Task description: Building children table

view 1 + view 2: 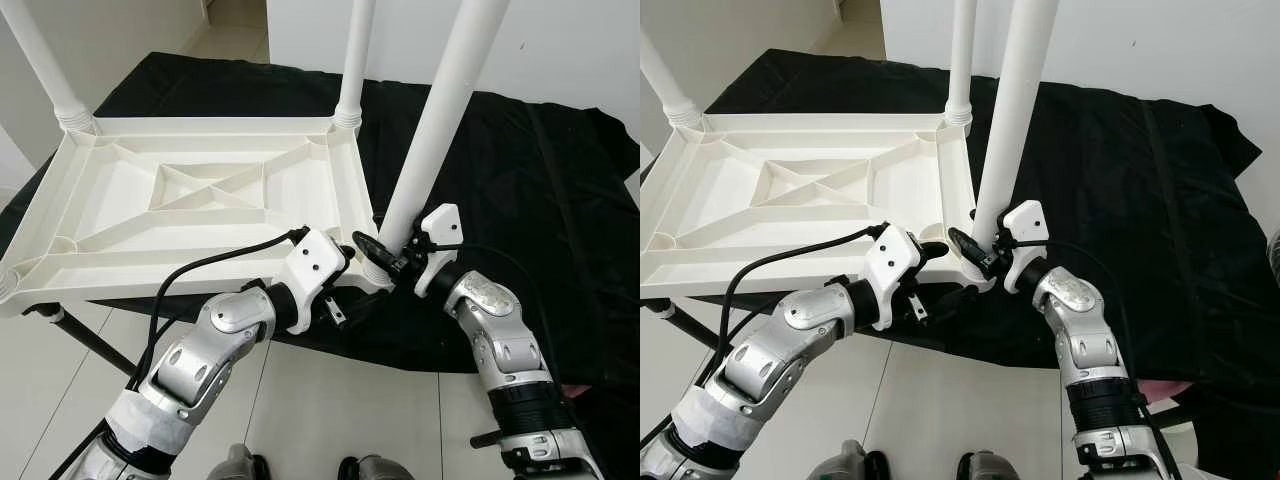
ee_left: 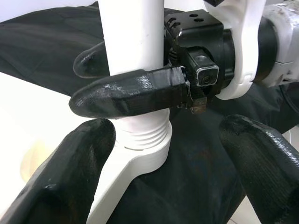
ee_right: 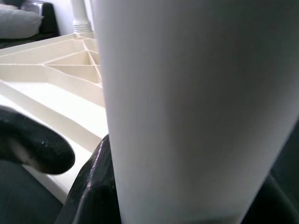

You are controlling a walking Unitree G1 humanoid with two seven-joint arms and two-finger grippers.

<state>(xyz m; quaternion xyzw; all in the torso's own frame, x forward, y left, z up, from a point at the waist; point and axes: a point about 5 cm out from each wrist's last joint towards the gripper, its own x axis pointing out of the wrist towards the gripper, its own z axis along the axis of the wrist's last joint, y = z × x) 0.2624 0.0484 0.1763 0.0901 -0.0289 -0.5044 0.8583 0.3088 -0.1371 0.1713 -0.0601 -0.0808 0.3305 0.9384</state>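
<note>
A white plastic table top [image 1: 120, 190] lies upside down on a black cloth. Two white legs [image 1: 355, 60] [image 1: 40, 60] stand in its far corners. A third white leg [image 1: 440, 110] leans slightly, its foot in the threaded socket [image 2: 140, 140] of the near right corner. My right gripper [image 1: 385, 255] is shut on this leg just above the socket, and its taped black finger [image 2: 131, 95] crosses the leg. My left gripper [image 2: 163, 172] is open just below the same corner, its fingers [image 2: 60, 177] spread wide on either side of the socket, not touching the leg.
The black cloth [image 1: 520, 180] covers the support and stretches far to the right of the table top. A dark stand leg [image 1: 90, 340] slants down to the white tiled floor [image 1: 320, 400] in front. A white wall [image 1: 560, 40] stands behind.
</note>
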